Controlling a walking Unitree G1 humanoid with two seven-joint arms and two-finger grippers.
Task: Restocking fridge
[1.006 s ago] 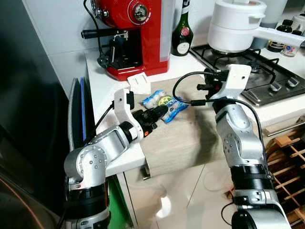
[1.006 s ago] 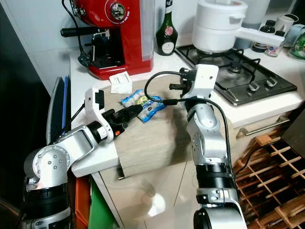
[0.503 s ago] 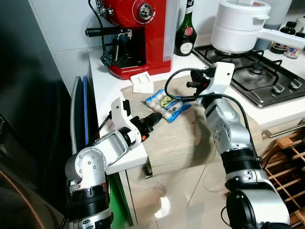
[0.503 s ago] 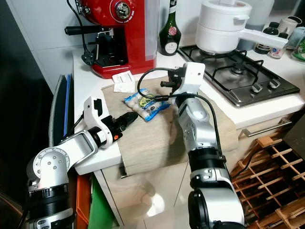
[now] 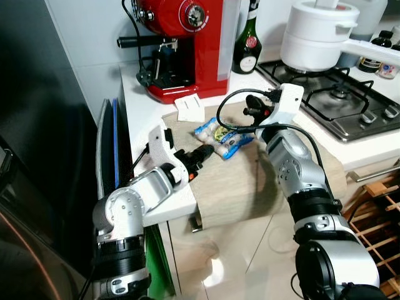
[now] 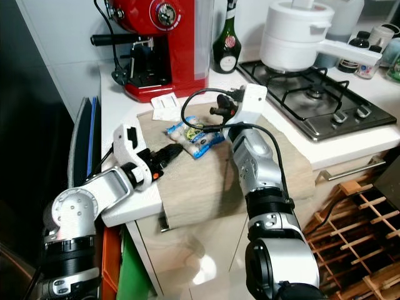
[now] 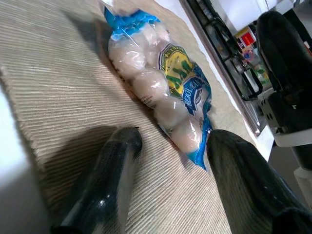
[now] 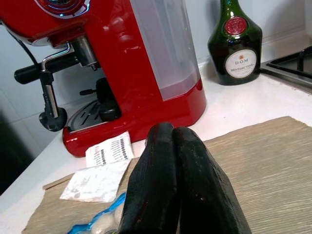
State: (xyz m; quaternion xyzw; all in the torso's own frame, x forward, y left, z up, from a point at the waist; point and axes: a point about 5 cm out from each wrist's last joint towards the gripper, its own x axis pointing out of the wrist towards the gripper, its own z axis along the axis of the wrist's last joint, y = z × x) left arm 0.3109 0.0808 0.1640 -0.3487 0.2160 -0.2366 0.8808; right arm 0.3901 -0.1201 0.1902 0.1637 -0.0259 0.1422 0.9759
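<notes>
So the bag of white balls (image 5: 220,135) is lying flat on the beige mat (image 5: 250,181), at about 6 o'clock from the red coffee machine (image 5: 187,44). Left gripper (image 7: 170,146) sits low on the mat with its fingers spread, the near end of the bag between the tips. Right gripper (image 8: 170,165) hangs above the bag's far side, at about 1 o'clock, fingers pressed together and holding nothing.
</notes>
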